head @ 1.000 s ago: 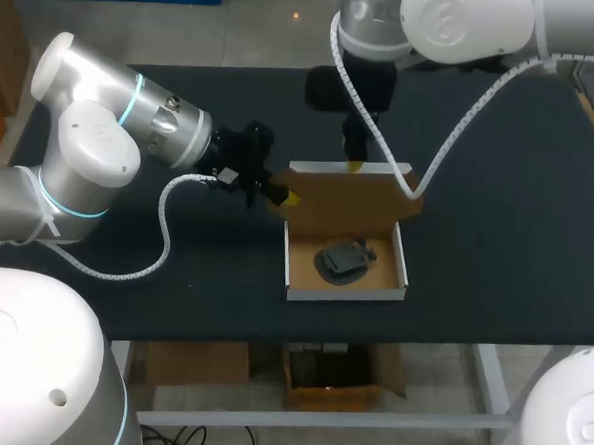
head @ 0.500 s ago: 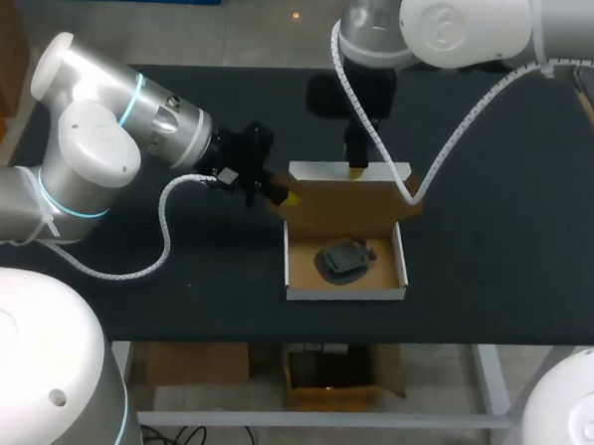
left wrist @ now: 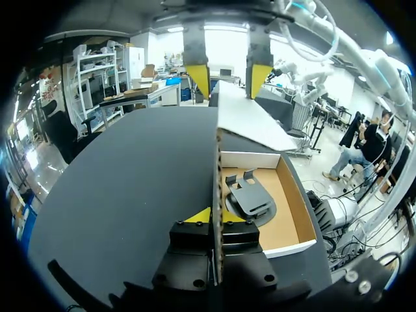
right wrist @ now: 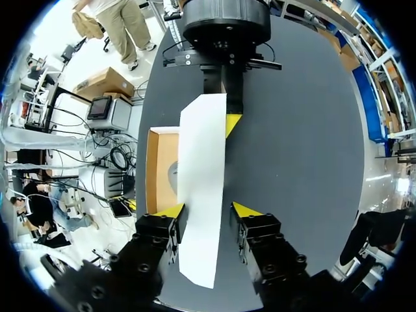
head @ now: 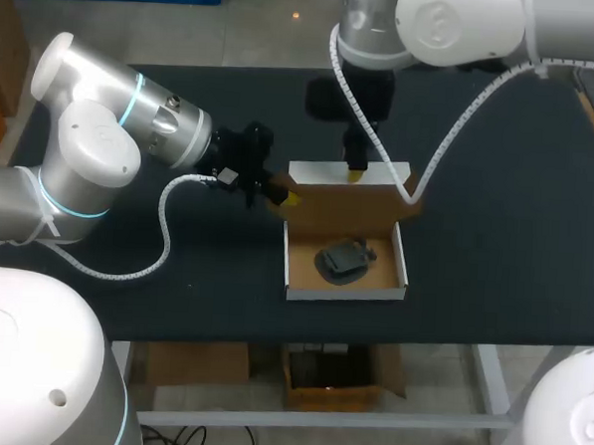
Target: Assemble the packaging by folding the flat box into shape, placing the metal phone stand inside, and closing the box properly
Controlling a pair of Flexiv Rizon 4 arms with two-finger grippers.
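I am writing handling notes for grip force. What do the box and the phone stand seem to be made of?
The box: corrugated cardboard, matte, brown inside and white outside; its cut edge shows fluting in the left wrist view. The phone stand: dark grey, smooth, thin bent plate, probably painted metal, though plastic cannot be excluded.

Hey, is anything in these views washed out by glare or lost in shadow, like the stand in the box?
Head view: even light, the dark stand plain against the brown floor of the box. Left wrist view: stand well lit, no glare on it; the lid white and bright. Right wrist view: the lid is near blank white and covers most of the stand.
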